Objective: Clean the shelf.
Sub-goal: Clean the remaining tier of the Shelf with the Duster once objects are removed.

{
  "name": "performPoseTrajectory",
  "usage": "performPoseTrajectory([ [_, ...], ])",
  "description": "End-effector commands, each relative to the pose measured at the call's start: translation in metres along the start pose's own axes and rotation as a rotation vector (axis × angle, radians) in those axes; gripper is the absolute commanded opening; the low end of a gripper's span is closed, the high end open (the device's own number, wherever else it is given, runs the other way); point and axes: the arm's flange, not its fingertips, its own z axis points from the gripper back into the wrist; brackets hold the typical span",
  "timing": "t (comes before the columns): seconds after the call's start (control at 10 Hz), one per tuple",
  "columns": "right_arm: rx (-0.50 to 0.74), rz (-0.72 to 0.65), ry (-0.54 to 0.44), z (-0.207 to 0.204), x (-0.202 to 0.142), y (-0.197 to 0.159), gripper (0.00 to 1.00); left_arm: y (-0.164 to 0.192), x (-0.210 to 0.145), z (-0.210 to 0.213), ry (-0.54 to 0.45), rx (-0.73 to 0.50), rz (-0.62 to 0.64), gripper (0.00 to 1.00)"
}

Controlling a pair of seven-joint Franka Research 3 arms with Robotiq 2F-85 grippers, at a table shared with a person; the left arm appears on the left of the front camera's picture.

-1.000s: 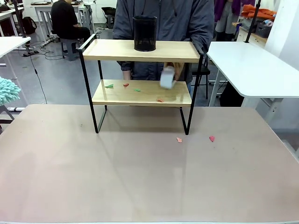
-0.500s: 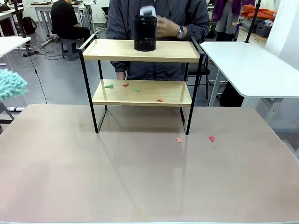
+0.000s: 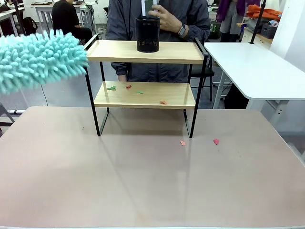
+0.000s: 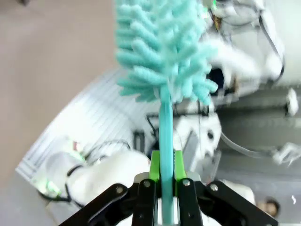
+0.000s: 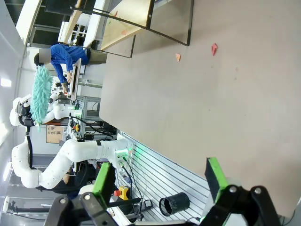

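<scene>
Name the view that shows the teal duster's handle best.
Left wrist view: the handle runs up the middle, clamped by the left gripper. The front view shows the duster, its fluffy head left of the shelf; the right wrist view shows it small, far off.

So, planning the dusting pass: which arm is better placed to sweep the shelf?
Left. Its jaws are shut on the teal duster, whose head hangs beside the shelf. The right arm's jaws stand open, empty, farther off.

Fluffy teal duster (image 3: 38,59); shelf (image 3: 176,51) of pale wood and black metal.
</scene>
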Motion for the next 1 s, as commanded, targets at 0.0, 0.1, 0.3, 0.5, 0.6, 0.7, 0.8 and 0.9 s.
performPoseTrajectory([
  [0.0,0.025,0.026,-0.016,-0.001,0.002,0.001,1.00,-0.002,-0.009,-0.012,0.128,-0.018,-0.076,0.12],
  [0.1,0.025,0.026,-0.016,-0.001,0.002,0.001,1.00,-0.006,-0.009,-0.029,0.169,0.000,-0.092,0.12],
  [0.3,0.025,0.026,-0.016,-0.001,0.002,0.001,1.00,0.001,-0.011,-0.071,0.168,0.175,0.036,0.12],
  [0.5,0.025,0.026,-0.016,-0.001,0.002,0.001,1.00,-0.001,-0.004,-0.052,0.196,0.068,-0.040,0.12],
  [0.6,0.025,0.026,-0.016,-0.001,0.002,0.001,1.00,0.006,-0.005,-0.056,0.170,0.172,0.006,0.12],
  [0.7,0.025,0.026,-0.016,-0.001,0.002,0.001,1.00,0.001,-0.010,-0.061,0.083,0.182,0.053,0.12],
  [0.8,0.025,0.026,-0.016,-0.001,0.002,0.001,1.00,0.002,-0.005,-0.081,0.075,0.233,0.057,0.12],
  [0.9,0.025,0.026,-0.016,-0.001,0.002,0.001,1.00,0.000,0.009,-0.102,0.029,0.259,0.068,0.12],
])
